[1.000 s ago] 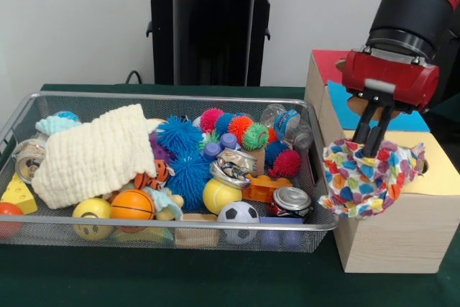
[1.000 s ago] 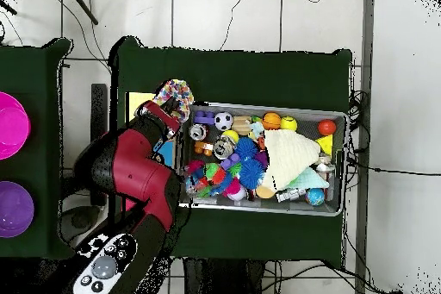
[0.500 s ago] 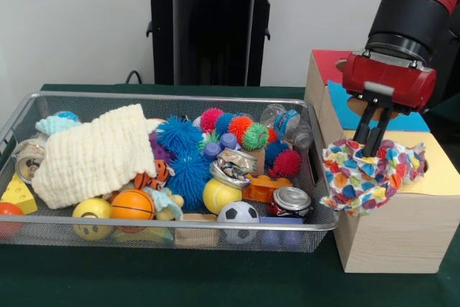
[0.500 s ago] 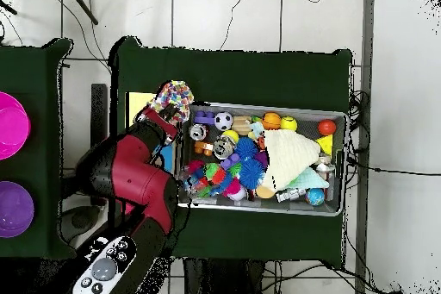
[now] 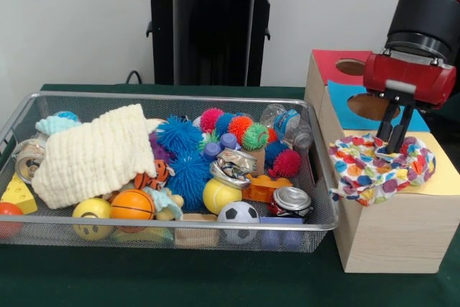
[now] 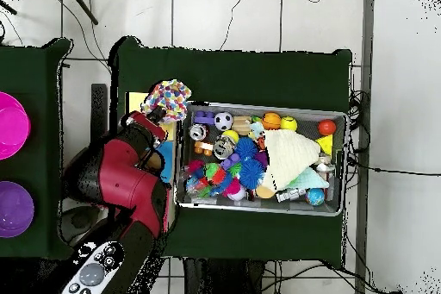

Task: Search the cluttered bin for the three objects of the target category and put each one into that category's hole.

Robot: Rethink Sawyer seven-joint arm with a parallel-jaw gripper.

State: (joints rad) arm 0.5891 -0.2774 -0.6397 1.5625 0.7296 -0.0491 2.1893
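The gripper points down at a slant over the wooden box with the yellow top panel. Its two black fingers stand close together with their tips buried in the patterned cloth; they pinch a fold of that cloth. The cloth lies bunched in a ring on the yellow panel and covers the place where the hole sits, so the hole itself cannot be seen. One edge of the cloth hangs slightly over the box side that faces the wire basket. In the overhead view the cloth sits just beside the basket's corner, with the red arm reaching to it.

The basket stands beside the box on the green table. It holds a cream waffle cloth, blue spiky balls, a soccer ball, an orange ball, a yellow ball and crushed cans. Behind the yellow panel lie a blue panel and a red panel, each with an uncovered hole.
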